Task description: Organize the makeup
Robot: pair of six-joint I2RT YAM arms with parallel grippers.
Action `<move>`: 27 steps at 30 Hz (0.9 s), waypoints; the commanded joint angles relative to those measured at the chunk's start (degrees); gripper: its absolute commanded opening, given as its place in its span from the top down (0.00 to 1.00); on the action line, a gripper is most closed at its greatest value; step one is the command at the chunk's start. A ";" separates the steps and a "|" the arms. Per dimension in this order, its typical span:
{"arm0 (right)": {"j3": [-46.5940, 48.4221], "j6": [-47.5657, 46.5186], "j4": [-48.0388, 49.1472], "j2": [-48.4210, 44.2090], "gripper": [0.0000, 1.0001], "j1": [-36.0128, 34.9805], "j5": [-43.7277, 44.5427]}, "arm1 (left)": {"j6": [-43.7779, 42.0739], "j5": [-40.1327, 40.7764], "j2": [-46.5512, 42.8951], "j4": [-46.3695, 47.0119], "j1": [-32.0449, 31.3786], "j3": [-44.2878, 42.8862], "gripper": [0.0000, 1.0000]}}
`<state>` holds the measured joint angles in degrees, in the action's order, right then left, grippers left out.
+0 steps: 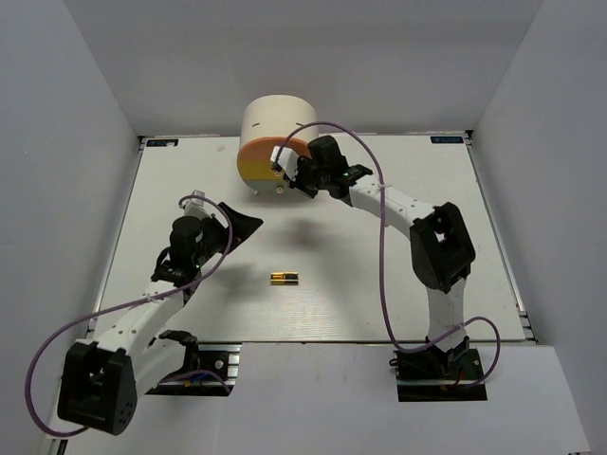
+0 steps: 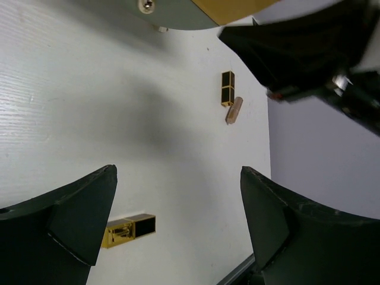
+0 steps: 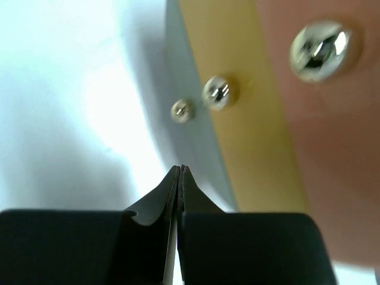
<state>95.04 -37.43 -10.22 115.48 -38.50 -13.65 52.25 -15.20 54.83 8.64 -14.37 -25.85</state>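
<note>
A small gold-and-black lipstick (image 1: 283,278) lies alone mid-table; it shows in the left wrist view (image 2: 129,228) just beside my left finger. My left gripper (image 1: 220,210) is open and empty, hovering left of it (image 2: 178,172). The left wrist view also shows a second gold-and-black lipstick (image 2: 227,88) and a slim pinkish stick (image 2: 234,110) lying together farther off. My right gripper (image 1: 287,174) is shut with nothing between the jaws (image 3: 180,169), its tips close in front of the drawers. Brushes and tubes are out of view.
The cream rounded box (image 1: 275,118) with orange-yellow drawers (image 1: 261,161) stands at the back centre. Its drawer fronts (image 3: 249,130) carry shiny knobs (image 3: 217,92). The right arm (image 1: 398,204) stretches across the back right. Grey walls enclose the table.
</note>
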 commanded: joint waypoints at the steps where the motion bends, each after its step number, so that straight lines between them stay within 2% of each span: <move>1: -4.24 1.48 2.31 -7.28 0.97 0.27 -1.12 | 0.66 2.45 4.66 6.20 -0.13 -1.40 0.07; 5: -8.38 4.28 1.87 -10.18 0.79 1.58 -1.38 | 2.33 2.90 13.96 13.74 -0.13 -2.98 0.17; 7: -10.92 6.13 1.78 -12.29 0.76 2.46 -2.26 | 3.21 2.81 17.66 17.35 -0.13 -4.82 0.29; 8: -11.89 7.88 1.78 -13.08 0.79 3.16 -2.87 | 3.82 2.63 19.60 18.68 -0.13 -5.52 0.35; 9: -13.81 8.77 1.78 -14.39 0.87 3.52 -4.00 | 4.17 1.85 23.70 20.34 -0.13 -6.31 0.50; 10: -14.88 9.73 1.78 -15.02 1.00 4.22 -4.54 | 4.52 1.06 25.92 23.14 -0.13 -8.15 0.57; 12: -17.68 12.02 1.43 -17.12 1.00 5.36 -6.46 | 5.84 -0.70 32.49 24.83 -0.13 -10.53 0.67; 17: -21.92 14.66 1.87 -21.34 1.00 7.65 -7.97 | 7.86 -0.71 41.84 28.53 -1.18 -16.86 0.69; 27: -23.33 15.19 -0.33 -24.78 1.00 10.73 -13.24 | 12.08 3.69 51.86 34.41 -2.33 -22.05 0.55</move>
<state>72.10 -23.51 -10.37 93.03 -28.40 -23.57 62.57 -13.17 106.08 38.61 -16.19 -45.56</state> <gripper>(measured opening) 0.013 0.445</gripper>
